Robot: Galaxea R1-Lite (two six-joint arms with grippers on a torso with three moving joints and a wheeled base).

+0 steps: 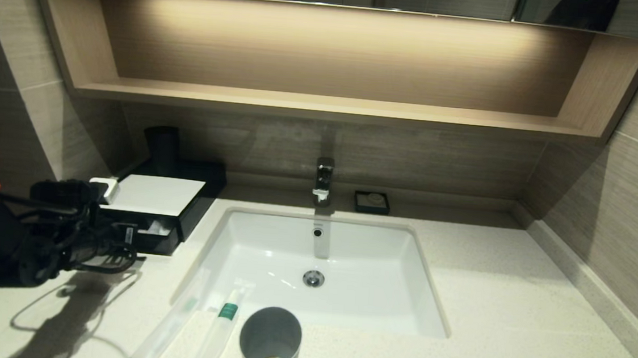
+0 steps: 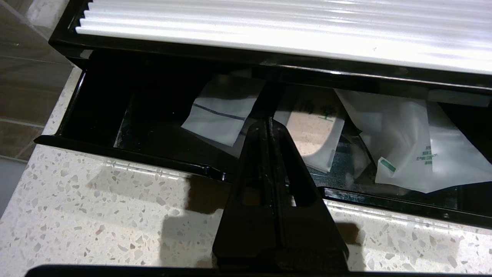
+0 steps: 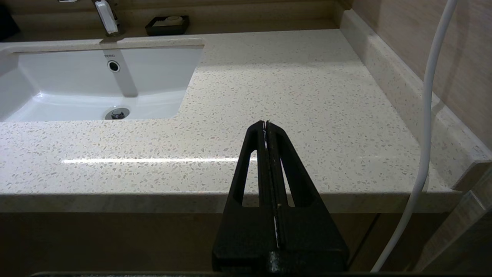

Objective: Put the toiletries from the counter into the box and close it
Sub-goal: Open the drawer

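Two toiletries lie side by side on the counter [image 1: 485, 306] at the sink's front left corner: a clear packet [image 1: 171, 318] and a packet with a green band [image 1: 227, 311]. The black box [image 1: 204, 184] stands at the back left, with a white panel [image 1: 152, 194] on top. Its drawer [image 2: 134, 154] is pulled out and holds several white sachets [image 2: 403, 150]. My left gripper [image 2: 267, 121] is shut and empty, its tips reaching over the drawer's front wall. My right gripper [image 3: 266, 123] is shut and empty, well above the counter's front right part, out of the head view.
A grey cup [image 1: 271, 340] stands at the counter's front edge beside the packets. The white sink [image 1: 380, 263] fills the middle, with the faucet [image 1: 323, 179] and a small black soap dish [image 1: 372, 202] behind it. A black cylinder [image 1: 161, 146] stands on the back of the box's top. A white cable [image 3: 426, 134] hangs by the right wall.
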